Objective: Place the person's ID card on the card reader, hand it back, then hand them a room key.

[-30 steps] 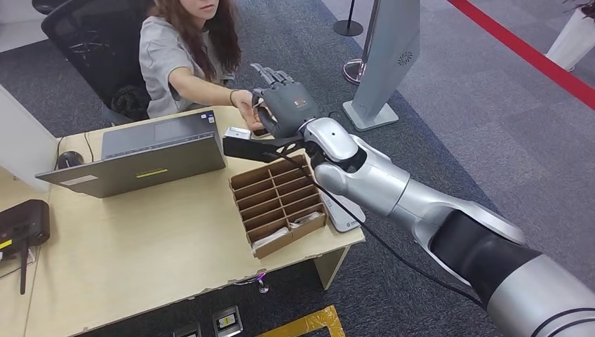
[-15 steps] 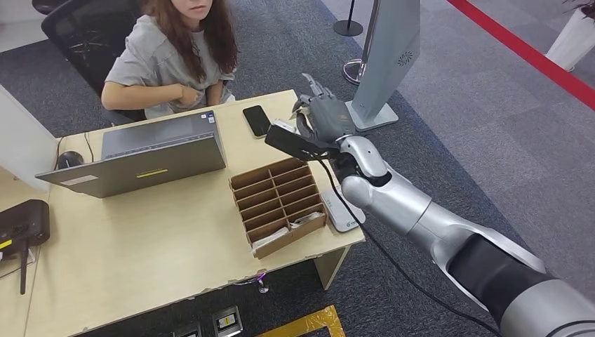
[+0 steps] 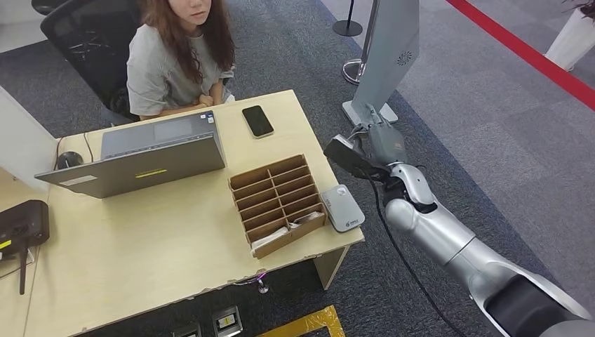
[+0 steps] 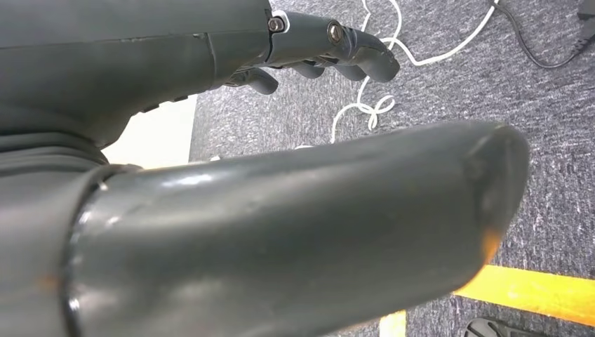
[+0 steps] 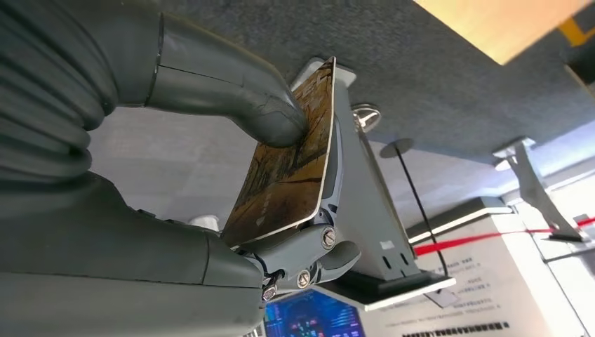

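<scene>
**Card in my right hand, off the desk's side**

While my right hand hangs beyond the desk's right edge, over the grey carpet, it grips the ID card between thumb and fingers. Seen from my right wrist, the card stands on edge, bowed slightly, its long axis running from my fingers at one short end up to the far corner, its brown printed face turned toward my thumb. From my head, the card is too hidden by my hand to tell which way it points.

A second ago this hand was stretched across the desk, meeting the person's hand; half a second ago it had pulled back to the desk's corner. Now it is well apart from the desk, near the base of the white stand. The person has drawn both arms in.

The white card reader lies at the desk's near right corner, just beside the cardboard divider box.

My left hand hangs over carpet, fingers loosely curled and holding nothing.
</scene>
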Robot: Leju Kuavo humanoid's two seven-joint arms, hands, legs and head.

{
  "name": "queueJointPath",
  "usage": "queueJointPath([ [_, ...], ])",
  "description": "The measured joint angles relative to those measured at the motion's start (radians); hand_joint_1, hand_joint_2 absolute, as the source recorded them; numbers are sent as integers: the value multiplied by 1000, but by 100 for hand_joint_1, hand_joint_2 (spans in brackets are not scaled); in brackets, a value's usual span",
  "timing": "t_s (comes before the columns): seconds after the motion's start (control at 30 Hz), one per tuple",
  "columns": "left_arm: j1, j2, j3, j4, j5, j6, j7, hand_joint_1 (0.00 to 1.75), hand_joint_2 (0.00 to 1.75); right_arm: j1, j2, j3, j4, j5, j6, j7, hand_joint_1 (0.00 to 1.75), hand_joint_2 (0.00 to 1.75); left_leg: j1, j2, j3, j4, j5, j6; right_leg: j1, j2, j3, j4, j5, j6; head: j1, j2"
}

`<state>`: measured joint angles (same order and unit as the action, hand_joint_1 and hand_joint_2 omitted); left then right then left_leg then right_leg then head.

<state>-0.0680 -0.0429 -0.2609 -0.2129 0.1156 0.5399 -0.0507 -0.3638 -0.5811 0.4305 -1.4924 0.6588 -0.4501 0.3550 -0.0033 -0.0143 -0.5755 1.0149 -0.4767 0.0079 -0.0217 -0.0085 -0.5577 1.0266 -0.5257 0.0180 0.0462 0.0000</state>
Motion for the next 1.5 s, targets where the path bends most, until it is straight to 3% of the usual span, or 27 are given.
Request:
queueJointPath([
  [0.17, -1, -1, 0, 0, 0, -2, 0, 0, 0, 70, 1, -28, -7, 32, 77, -8, 175, 175, 0, 0, 0, 0, 0, 0, 0, 0, 0, 0, 0, 0, 0, 0],
  [0.53, -2, -1, 0, 0, -3, -8, 0, 0, 0, 169, 16, -33, -7, 27, 155, -1, 175, 175, 0, 0, 0, 0, 0, 0, 0, 0, 0, 0, 0, 0, 0, 0],
  [0.93, -2, -1, -3, 0, -8, -25, 0, 0, 0, 242, 18, -31, -22, -8, 175, 21, 175, 175, 0, 1, 0, 0, 0, 0, 0, 0, 0, 0, 0, 0, 0, 0],
  [1.5, -2, -1, -19, 0, -13, -31, 0, 0, 0, 268, 40, -28, -22, -40, 179, 4, 175, 175, 0, 1, 1, 0, 0, 0, 0, 1, 1, 0, 0, 0, 0, 0],
])
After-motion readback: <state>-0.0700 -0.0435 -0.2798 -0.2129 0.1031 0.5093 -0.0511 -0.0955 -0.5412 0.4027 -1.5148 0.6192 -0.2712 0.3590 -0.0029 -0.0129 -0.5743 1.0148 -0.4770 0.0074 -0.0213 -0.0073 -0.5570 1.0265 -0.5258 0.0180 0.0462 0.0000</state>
